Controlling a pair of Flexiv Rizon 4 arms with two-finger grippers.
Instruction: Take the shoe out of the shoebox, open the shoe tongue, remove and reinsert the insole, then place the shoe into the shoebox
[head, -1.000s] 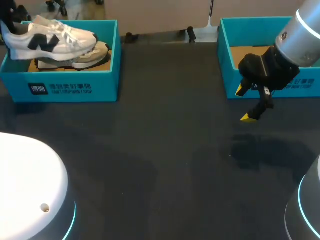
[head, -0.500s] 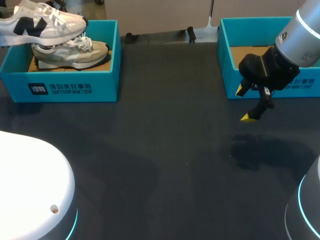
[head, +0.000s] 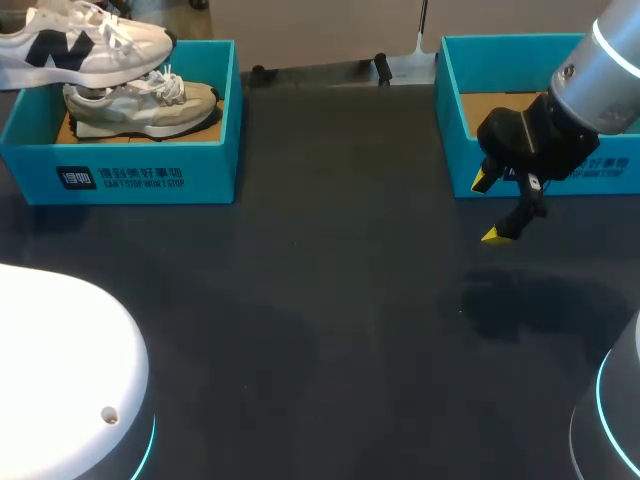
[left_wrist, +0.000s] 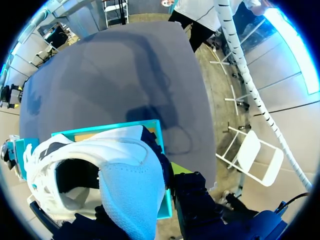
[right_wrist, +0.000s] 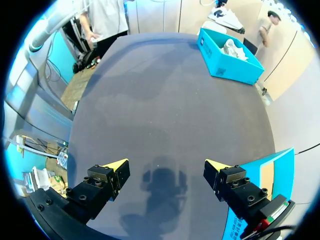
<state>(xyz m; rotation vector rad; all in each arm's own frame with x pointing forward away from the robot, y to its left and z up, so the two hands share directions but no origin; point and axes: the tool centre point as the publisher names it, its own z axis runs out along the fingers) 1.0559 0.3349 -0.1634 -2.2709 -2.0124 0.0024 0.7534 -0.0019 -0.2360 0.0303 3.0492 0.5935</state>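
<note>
The dark table (head: 330, 300) carries two teal boxes. Find the shoebox (head: 130, 175) at the far left and the second box (head: 455, 130) at the far right, well apart. A grey shoe (head: 150, 105) lies inside the shoebox on its sole. The white shoe (head: 90, 50) hangs over the rear left part of the shoebox, above the grey shoe. You cannot tell whether the two shoes touch. In the left wrist view, the left gripper (left_wrist: 150, 220) has the white shoe clamped between its black fingers, and a yellow tip shows beside the shoe. The right gripper (head: 489, 208) hangs above the table just in front of the second box. Its fingers are spread wide with nothing between them.
</note>
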